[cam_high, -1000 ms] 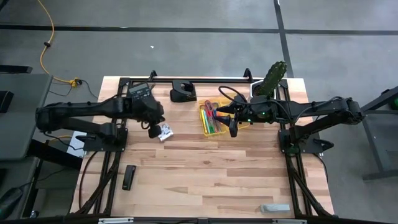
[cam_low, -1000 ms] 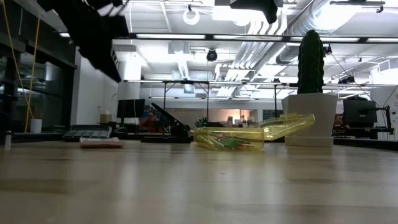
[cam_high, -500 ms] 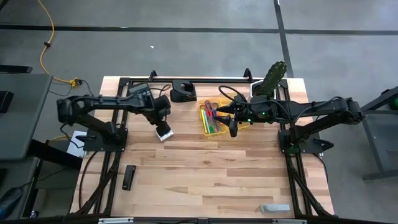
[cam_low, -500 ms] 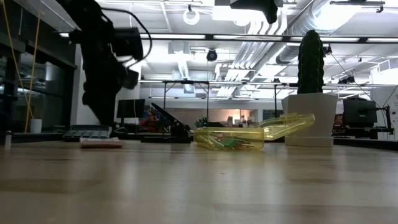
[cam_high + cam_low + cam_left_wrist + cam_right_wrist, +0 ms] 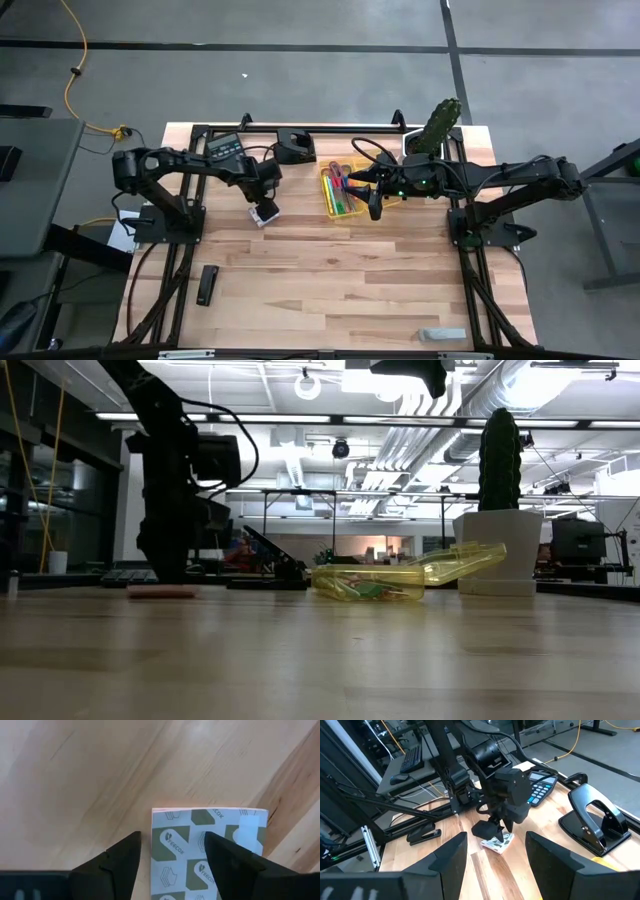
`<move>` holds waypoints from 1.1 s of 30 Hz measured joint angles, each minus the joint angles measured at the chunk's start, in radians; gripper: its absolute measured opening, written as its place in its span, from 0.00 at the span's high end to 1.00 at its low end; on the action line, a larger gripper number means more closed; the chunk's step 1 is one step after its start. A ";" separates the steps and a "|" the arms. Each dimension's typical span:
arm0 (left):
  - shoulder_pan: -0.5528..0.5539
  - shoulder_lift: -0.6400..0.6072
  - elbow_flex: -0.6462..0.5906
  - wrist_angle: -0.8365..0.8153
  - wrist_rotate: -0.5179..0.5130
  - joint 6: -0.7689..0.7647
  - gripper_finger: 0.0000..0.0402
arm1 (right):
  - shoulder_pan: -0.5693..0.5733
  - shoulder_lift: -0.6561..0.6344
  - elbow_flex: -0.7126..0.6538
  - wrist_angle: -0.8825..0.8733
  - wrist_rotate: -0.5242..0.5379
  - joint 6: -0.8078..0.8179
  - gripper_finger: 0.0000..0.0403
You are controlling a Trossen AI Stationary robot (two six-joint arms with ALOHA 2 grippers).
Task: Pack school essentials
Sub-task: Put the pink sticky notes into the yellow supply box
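A pale pink square pad (image 5: pixel 266 212) with a printed wrapper (image 5: pixel 210 850) lies flat on the wooden table, left of centre. My left gripper (image 5: pixel 261 203) points straight down just above it, open. In the left wrist view one finger (image 5: pixel 117 862) stands off the pad's edge and the other (image 5: pixel 232 862) is over the pad. A clear yellow case (image 5: pixel 343 190) holding scissors and pencils lies at the far middle. My right gripper (image 5: pixel 373 203) hangs open high beside it (image 5: pixel 495 852), holding nothing. My left gripper comes at the pad from above, with the pad's side edge (image 5: pixel 152 845) between its open fingers. Whether a fingertip touches the pad, I cannot tell. The pad lies flat on the table.
A black calculator (image 5: pixel 225 147) and a black hole punch (image 5: pixel 295 147) sit along the far edge, with a potted cactus (image 5: pixel 437 128) at the far right. A flat black bar (image 5: pixel 207 285) lies near left and a small grey piece (image 5: pixel 442 334) near right.
My left gripper has come down from high above the table to just over the pad. It has shifted a little toward the table's near edge and its wrist has turned. The pad has stayed in place.
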 joint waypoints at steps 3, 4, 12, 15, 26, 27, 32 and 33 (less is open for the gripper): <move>0.000 0.004 0.001 0.000 -0.016 0.000 0.54 | 0.000 0.000 0.000 0.000 0.011 0.000 0.52; 0.000 0.004 0.001 0.000 -0.022 0.000 0.58 | 0.000 0.000 0.000 0.000 0.012 0.000 0.52; 0.001 -0.002 0.002 -0.002 -0.052 0.058 0.97 | 0.000 0.000 0.000 0.000 0.013 0.000 0.52; 0.001 -0.025 -0.001 -0.003 -0.036 0.061 0.97 | 0.000 0.000 0.000 -0.001 0.014 -0.001 0.52; 0.039 -0.266 -0.001 -0.002 0.034 0.089 1.00 | 0.000 0.000 0.000 -0.006 0.016 -0.019 0.52; 0.045 -0.292 -0.001 -0.003 0.047 0.088 1.00 | 0.000 0.000 0.000 -0.007 0.016 -0.019 0.52; 0.050 -0.411 -0.001 -0.003 0.058 0.079 1.00 | 0.000 0.000 0.000 -0.008 0.016 -0.019 0.52; 0.050 -0.434 -0.001 -0.003 0.059 0.077 1.00 | 0.000 0.000 0.000 -0.008 0.016 -0.019 0.52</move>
